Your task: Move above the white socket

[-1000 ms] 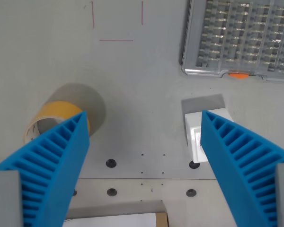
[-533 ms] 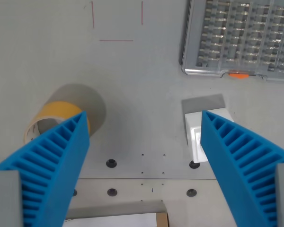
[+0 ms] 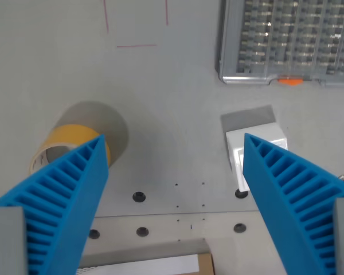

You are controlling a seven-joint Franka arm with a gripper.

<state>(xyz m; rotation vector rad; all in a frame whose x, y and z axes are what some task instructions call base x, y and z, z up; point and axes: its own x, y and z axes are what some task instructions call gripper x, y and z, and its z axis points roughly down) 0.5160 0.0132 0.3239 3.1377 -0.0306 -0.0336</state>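
The white socket (image 3: 237, 150) lies on the grey table at the wrist view's right, partly hidden behind my right blue finger (image 3: 292, 200). My gripper (image 3: 173, 146) is open and empty, held above the table. Its left blue finger (image 3: 57, 212) covers part of a roll of yellow tape (image 3: 69, 142). The socket sits to the right of the gap between the fingers.
A clear plastic parts organiser with an orange latch (image 3: 286, 40) stands at the top right. Thin red lines (image 3: 135, 34) mark the table at the top. Screw holes (image 3: 139, 196) dot the table, and a white and brown box edge (image 3: 160, 264) shows at the bottom.
The whole scene has shifted slightly up and a little sideways, so the camera has moved. The socket now sits a bit further right. The fingers stay open as before.
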